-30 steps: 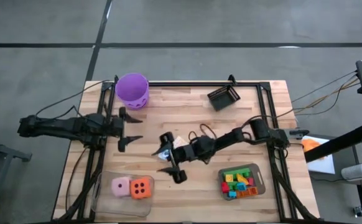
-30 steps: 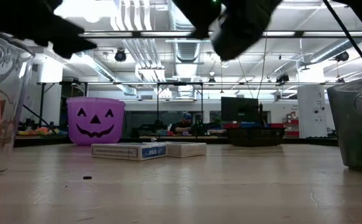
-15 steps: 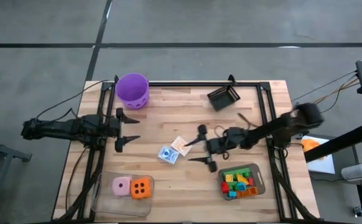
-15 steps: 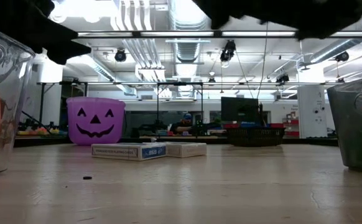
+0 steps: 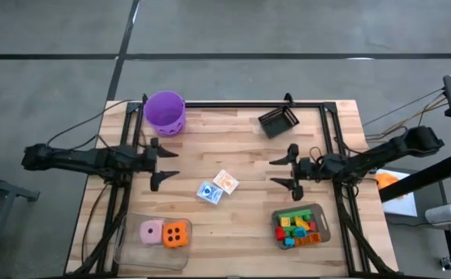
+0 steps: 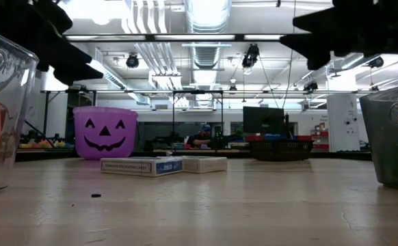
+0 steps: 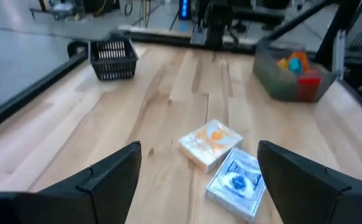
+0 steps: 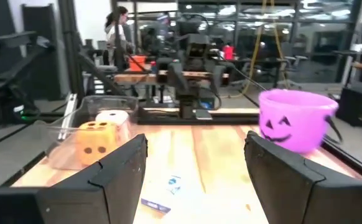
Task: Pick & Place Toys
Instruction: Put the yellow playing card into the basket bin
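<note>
Two small card packs lie flat on the wooden table's middle, one blue-printed (image 5: 209,192) and one orange-printed (image 5: 225,181); the left wrist view shows the same blue-printed pack (image 7: 236,182) and orange-printed pack (image 7: 209,143). My left gripper (image 5: 167,163) hovers open at the table's left, pointing at them. My right gripper (image 5: 281,172) hovers open at the right, also facing them, well clear. A pink die (image 5: 151,232) and an orange die (image 5: 176,233) sit in a clear bin (image 5: 129,252). Coloured bricks (image 5: 297,226) fill the grey tray (image 5: 321,225).
A purple bucket (image 5: 165,112) stands at the far left corner and a small black basket (image 5: 278,122) at the far right. Black frame rails (image 5: 330,139) run along the table's sides and far edge. Bare wood lies between the two grippers around the packs.
My right gripper has drawn back from over the card packs toward the table's right edge, its arm folding up and the gripper tipping from a downward slant to level. Its fingers have stayed open. The packs lie where they were.
</note>
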`<state>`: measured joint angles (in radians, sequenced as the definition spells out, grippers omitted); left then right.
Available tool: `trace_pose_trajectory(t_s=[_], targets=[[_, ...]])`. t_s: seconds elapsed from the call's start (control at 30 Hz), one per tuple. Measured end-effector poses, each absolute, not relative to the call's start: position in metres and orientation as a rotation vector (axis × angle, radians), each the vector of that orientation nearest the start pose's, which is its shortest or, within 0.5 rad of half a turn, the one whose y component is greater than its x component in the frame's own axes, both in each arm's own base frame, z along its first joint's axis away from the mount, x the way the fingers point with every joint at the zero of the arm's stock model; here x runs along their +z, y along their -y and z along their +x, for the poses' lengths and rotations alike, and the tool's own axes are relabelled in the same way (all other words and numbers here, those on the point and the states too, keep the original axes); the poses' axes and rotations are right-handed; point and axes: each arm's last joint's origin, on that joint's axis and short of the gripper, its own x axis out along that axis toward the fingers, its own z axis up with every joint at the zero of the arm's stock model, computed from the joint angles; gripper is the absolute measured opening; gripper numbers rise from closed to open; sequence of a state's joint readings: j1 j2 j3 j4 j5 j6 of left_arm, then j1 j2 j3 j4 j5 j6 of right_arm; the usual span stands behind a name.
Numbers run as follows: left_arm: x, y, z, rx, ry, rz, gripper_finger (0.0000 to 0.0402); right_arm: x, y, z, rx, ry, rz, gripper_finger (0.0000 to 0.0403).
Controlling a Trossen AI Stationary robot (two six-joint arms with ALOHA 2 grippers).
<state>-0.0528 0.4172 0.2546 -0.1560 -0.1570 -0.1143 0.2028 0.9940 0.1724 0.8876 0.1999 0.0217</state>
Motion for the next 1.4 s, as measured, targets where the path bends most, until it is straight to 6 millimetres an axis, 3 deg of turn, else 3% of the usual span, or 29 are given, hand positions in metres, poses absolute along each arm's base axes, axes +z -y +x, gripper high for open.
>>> trace_pose_trajectory(t_s=[0.13, 0.37, 0.6, 0.97, 1.4], targets=[[0.194, 0.003, 0.138, 0.123, -0.366, -0.066, 0.0324, 0.19, -0.029, 0.175, -0.021, 0.018, 0.075, 0.0264], [0.2, 0.004, 0.168, 0.126, -0.493, -0.042, 0.0324, 0.19, -0.031, 0.195, -0.098, -0.216, 0.126, 0.0264], [0.21, 0.005, 0.189, 0.118, -0.53, 0.01, 0.0324, 0.185, -0.04, 0.241, -0.132, -0.411, 0.118, 0.0264], [0.213, 0.005, 0.189, 0.116, -0.521, 0.03, 0.0324, 0.179, -0.044, 0.331, -0.241, -0.856, 0.044, 0.0264], [0.213, 0.005, 0.187, 0.107, -0.525, 0.068, 0.0323, 0.188, -0.031, 0.393, -0.173, -1.084, 0.145, 0.0264]])
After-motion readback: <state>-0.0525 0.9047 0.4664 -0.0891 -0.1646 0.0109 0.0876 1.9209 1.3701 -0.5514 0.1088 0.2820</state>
